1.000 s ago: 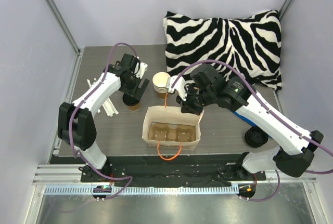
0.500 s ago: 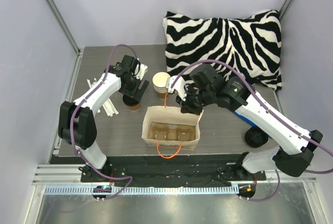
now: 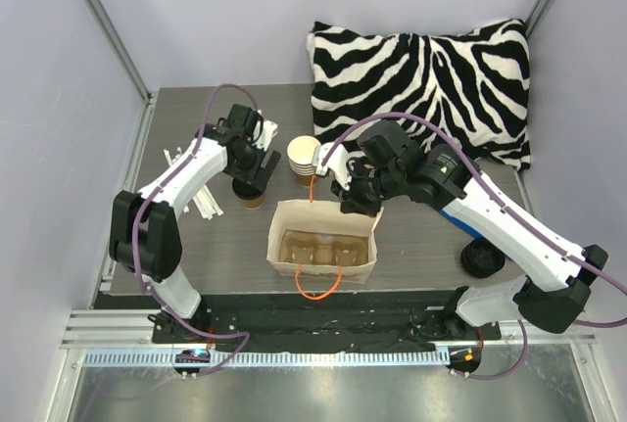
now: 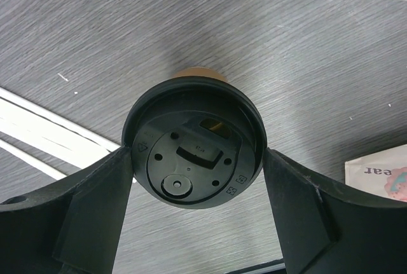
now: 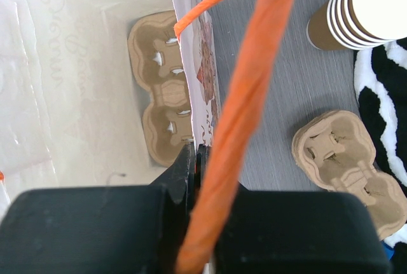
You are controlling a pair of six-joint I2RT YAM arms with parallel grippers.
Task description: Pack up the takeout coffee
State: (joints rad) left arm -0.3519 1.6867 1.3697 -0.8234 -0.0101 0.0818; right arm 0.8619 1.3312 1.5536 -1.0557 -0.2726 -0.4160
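Note:
The takeout coffee (image 3: 251, 195), a brown cup with a black lid (image 4: 194, 142), stands on the table left of the bag. My left gripper (image 3: 251, 179) straddles it, and both fingers (image 4: 95, 204) touch the lid's sides. The white paper bag (image 3: 290, 214) stands open at the front centre with a cardboard cup carrier (image 3: 320, 250) inside. My right gripper (image 3: 359, 203) is shut on the bag's far right rim (image 5: 205, 77). In the right wrist view the orange handle (image 5: 248, 96) runs across that gripper (image 5: 197, 154).
A stack of lidless cream cups (image 3: 305, 159) stands behind the bag. A second carrier (image 5: 340, 159) lies behind the bag. White sticks (image 3: 201, 192) lie at the left. A pile of black lids (image 3: 483, 257) lies at the right. A zebra pillow (image 3: 431, 79) fills the back right.

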